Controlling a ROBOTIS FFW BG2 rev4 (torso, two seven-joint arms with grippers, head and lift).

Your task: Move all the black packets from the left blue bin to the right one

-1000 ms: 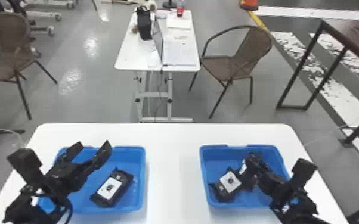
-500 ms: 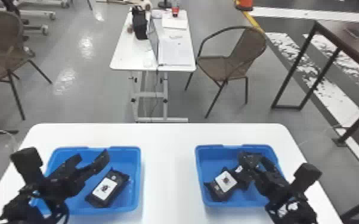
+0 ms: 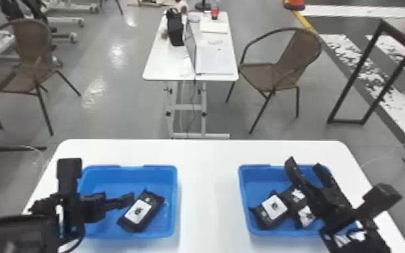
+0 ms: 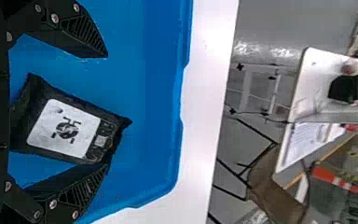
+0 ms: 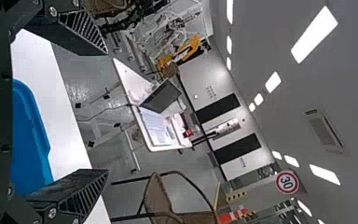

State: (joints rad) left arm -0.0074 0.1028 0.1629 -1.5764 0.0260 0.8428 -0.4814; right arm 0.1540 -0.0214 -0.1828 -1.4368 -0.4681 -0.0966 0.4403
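The left pincer (image 3: 126,201) has its fingers spread, with a black packet (image 3: 140,212) lying between them on the floor of the left blue bin (image 3: 177,205). The right pincer (image 3: 303,163), also spread and empty, is above the right blue bin (image 3: 242,195), where more black packets (image 3: 270,210) lie. Both bins sit apart on a white bench (image 3: 208,175).

The left arm (image 3: 92,208) hides part of the left bin (image 3: 127,174); the right arm (image 3: 336,202), part of the right bin (image 3: 262,174).
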